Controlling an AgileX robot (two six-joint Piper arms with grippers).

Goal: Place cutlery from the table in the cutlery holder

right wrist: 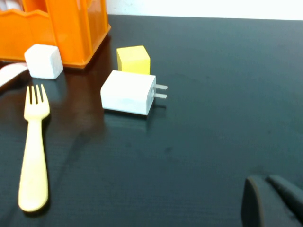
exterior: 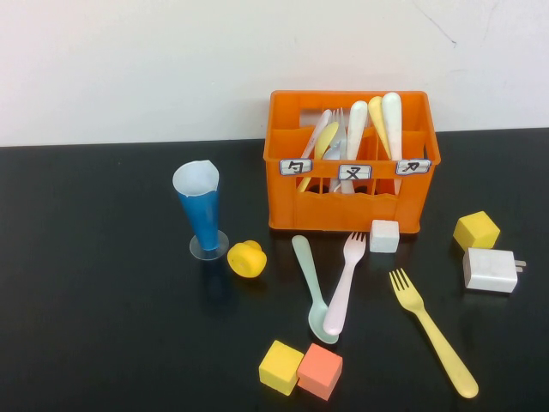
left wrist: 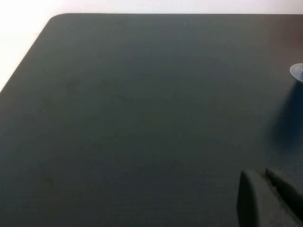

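Observation:
The orange cutlery holder (exterior: 283, 206) stands at the back of the black table (exterior: 103, 300) with several utensils upright in it, among them a cream-white knife (exterior: 392, 120). A mint spoon (exterior: 309, 279), a pink fork (exterior: 347, 287) and a yellow fork (exterior: 433, 330) lie on the table in front of it. The yellow fork (right wrist: 34, 151) and the holder's corner (right wrist: 71, 28) also show in the right wrist view. My left gripper (left wrist: 265, 189) is shut and empty over bare table. My right gripper (right wrist: 267, 189) is shut and empty, well away from the yellow fork. Neither gripper shows in the high view.
A blue cone cup (exterior: 200, 210) and a yellow round piece (exterior: 246, 258) stand left of the holder. A white cube (exterior: 384, 235), a yellow cube (exterior: 476, 230) and a white charger (exterior: 491, 269) lie to the right. A yellow cube (exterior: 281, 366) and an orange cube (exterior: 320, 371) sit at the front.

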